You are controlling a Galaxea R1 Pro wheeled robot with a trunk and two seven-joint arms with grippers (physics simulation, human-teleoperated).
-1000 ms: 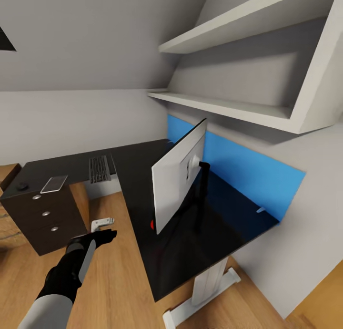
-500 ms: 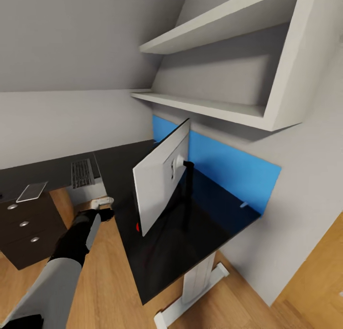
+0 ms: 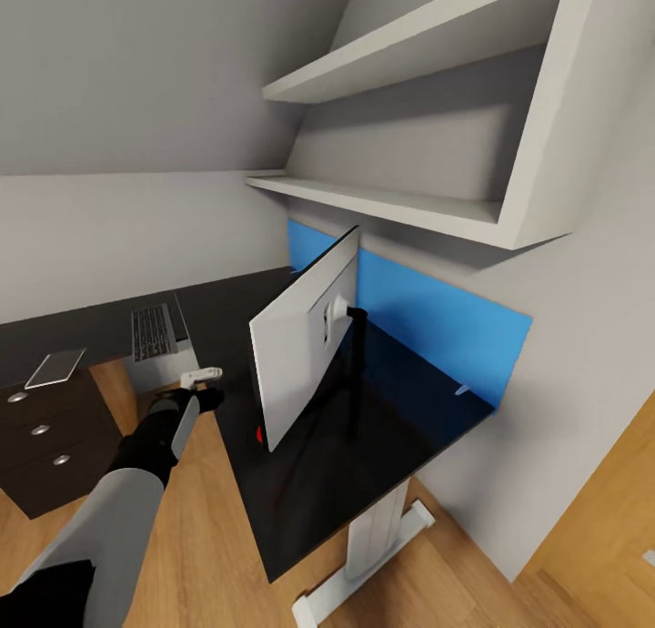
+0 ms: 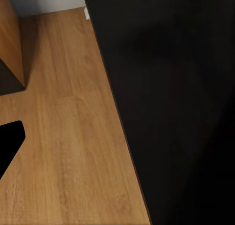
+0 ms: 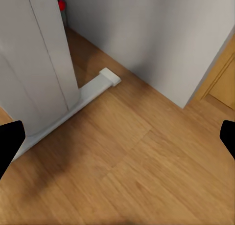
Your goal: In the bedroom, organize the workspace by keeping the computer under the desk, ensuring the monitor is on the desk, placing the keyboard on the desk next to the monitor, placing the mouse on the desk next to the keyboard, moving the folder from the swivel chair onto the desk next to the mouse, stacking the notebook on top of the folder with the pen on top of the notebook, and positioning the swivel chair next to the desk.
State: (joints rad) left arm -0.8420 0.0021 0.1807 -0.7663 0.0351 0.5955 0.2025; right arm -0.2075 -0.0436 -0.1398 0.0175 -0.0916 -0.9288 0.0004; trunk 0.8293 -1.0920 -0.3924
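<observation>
desk (image 3: pixel 400 428): black L-top against the blue back panel (image 3: pixel 437 323), white pedestal foot (image 5: pixel 93 93) on wood floor (image 4: pixel 63 137) | monitor (image 3: pixel 300 355): upright on desk, pale back showing | keyboard (image 3: pixel 153 331): flat on far wing | left gripper (image 3: pixel 207 399): off desk edge, can't tell its state | right gripper: fingers wide apart, empty

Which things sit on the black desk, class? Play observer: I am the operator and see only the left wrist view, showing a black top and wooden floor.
Observer: A monitor stands on the desk. In the head view its pale back faces the camera.
Operator: Is anything else on the top?
Observer: Yes, a keyboard lies flat on the desk's other wing, apart from the monitor and to its left in the head view.
</observation>
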